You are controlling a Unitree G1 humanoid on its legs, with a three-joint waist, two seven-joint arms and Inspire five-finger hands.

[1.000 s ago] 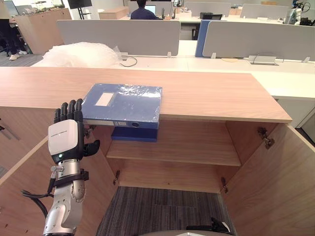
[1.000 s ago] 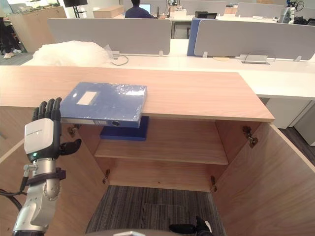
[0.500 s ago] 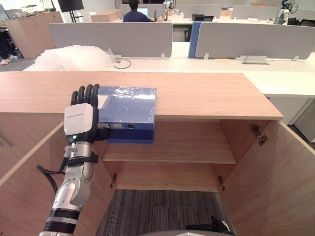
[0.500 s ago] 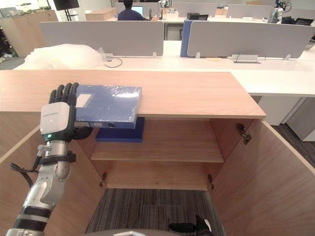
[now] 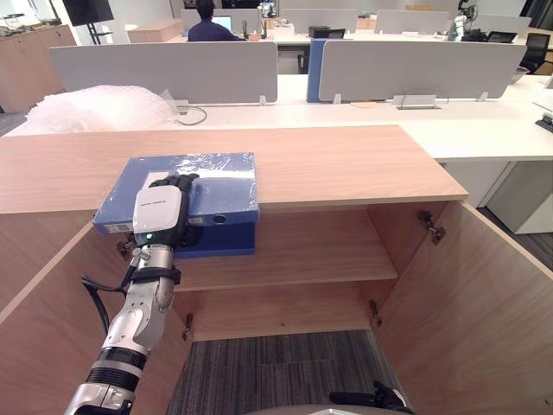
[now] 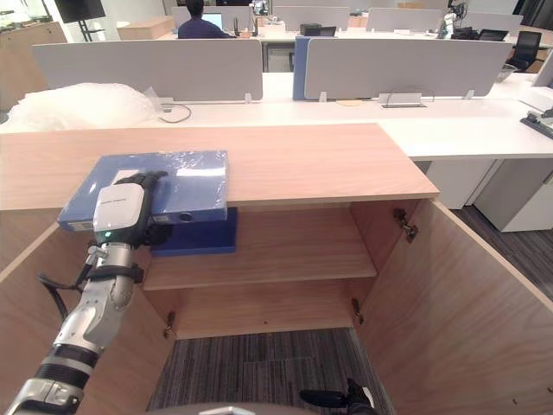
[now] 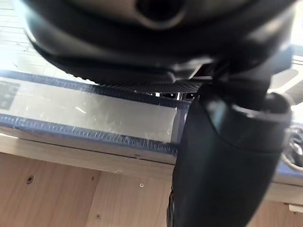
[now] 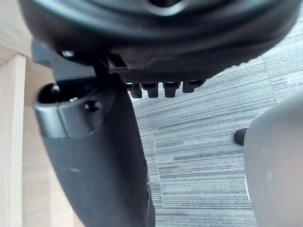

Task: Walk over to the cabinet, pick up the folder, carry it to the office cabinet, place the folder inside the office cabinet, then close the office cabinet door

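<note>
Left robot hand point(image 5: 158, 210) is closing on the blue rigid box-file folder wrapped in clear film point(image 5: 220, 175). Its fingers point(image 5: 175, 181) are extended over the top cover at the front edge, and the thumb point(image 7: 222, 156) is set across the spine.

The folder lies flat on the top of the light wooden office cabinet point(image 5: 346, 164), with its near-left corner overhanging the front edge.

Handling, as judged:
- The folder is expected to be stiff and boxy, and fairly heavy if filled.
- The film is likely to be slippery, so a firm pinch is advised.
- The hold sits left of the spine's middle, so the free end may droop when lifted.
- A hold nearer the middle is preferable.

A darker blue flat item point(image 5: 220, 242) occupies the left of the upper shelf point(image 5: 328, 251), and room is left beside it. The right cabinet door point(image 5: 484, 311) stands open. The right robot hand point(image 8: 94, 161) hangs above grey carpet point(image 8: 208, 142). A heap of clear bubble wrap point(image 5: 95, 108) lies on the white table point(image 5: 484, 130) behind.
</note>
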